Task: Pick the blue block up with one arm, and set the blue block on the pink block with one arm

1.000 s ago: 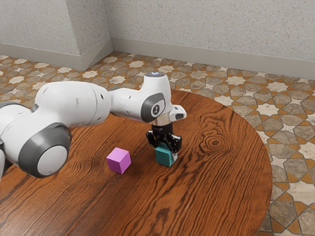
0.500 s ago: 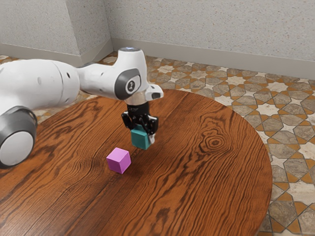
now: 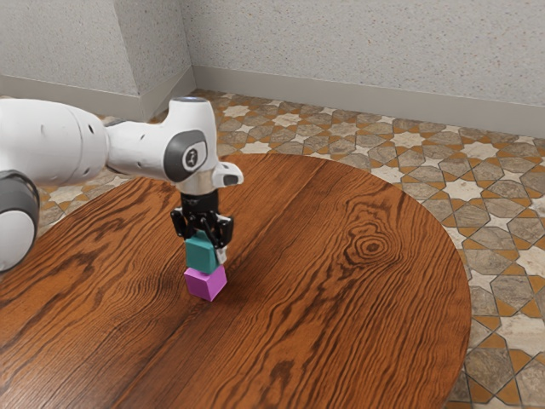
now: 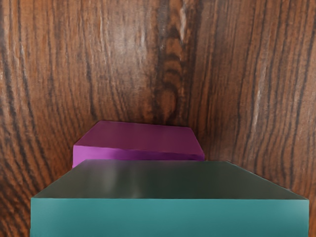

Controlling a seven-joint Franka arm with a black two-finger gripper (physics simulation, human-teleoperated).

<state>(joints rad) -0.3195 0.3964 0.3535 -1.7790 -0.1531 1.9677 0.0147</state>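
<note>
a white robot arm [image 3: 128, 149] reaches over a round wooden tabletop [image 3: 358, 256]. its black hand [image 3: 203, 242] is closed on the blue block [image 3: 200, 253], which looks teal, gripping it from two sides. the block is directly above the pink block [image 3: 205, 284], touching it or nearly so. the pink block stands on the tabletop.

End effector [image 3: 204, 240] clamped on blue block [image 3: 200, 253]

A round, dark wood-grain table [image 3: 358, 281] lies under the claw [image 3: 204, 245]; beyond it, patterned star-tile floor [image 3: 443, 162] meets speckled grey walls [image 3: 383, 43] with a pale baseboard [image 3: 358, 92].
</note>
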